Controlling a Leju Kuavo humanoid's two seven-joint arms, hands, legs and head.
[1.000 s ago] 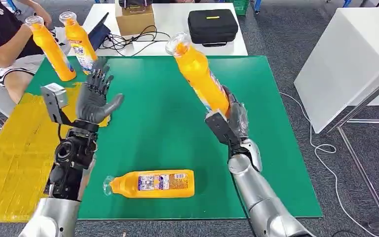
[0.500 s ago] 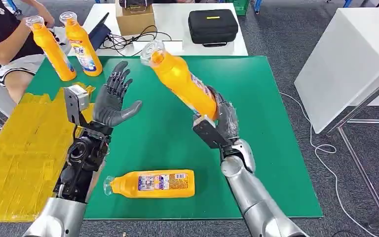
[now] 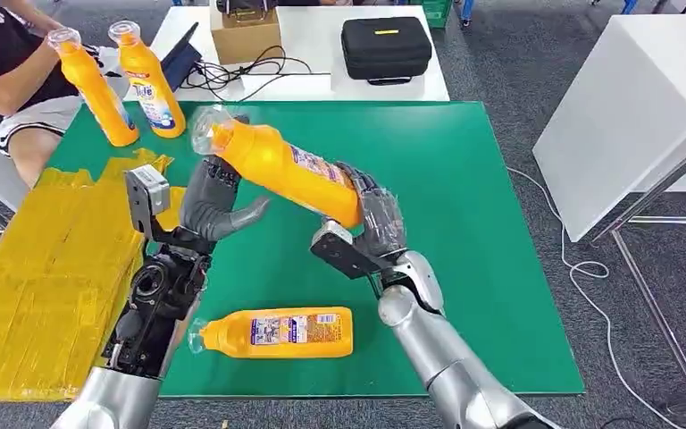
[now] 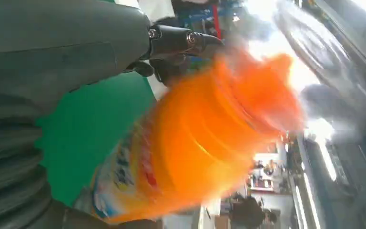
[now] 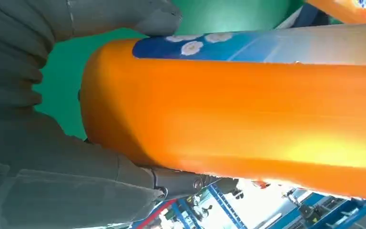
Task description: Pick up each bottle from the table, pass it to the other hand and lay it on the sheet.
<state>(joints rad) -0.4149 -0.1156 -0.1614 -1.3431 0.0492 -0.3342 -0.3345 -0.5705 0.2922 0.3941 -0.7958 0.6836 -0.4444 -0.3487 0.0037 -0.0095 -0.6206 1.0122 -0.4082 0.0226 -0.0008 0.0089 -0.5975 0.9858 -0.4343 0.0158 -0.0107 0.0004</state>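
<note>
Closest to you, one orange bottle (image 3: 277, 332) is lying flat on the green mat (image 3: 464, 223), cap end pointing toward your left arm, label up. Nobody's touching it, so that one's for later.

Above it is the handover. Your right hand (image 3: 371, 219) has its fingers wrapped round the base end of the held bottle (image 3: 277, 165), and the right wrist view shows the thumb pressed on the label. Its long axis runs tilted, base low at the right hand, clear cap end up and over toward your left hand (image 3: 210, 201). That left hand sits right under the neck half with fingers apart and thumb sticking out. It doesn't look closed on the plastic, though the blurry left wrist view can't tell me if it's touching. So I'd say the left is the one to close next, across the body, not along it.

The bottle looks like smooth, glossy hard plastic, so probably slippery.

The yellow sheet (image 3: 45, 277) lies over the left part of the mat, crinkly looking. At the far edge stand two more bottles (image 3: 121, 85).
</note>
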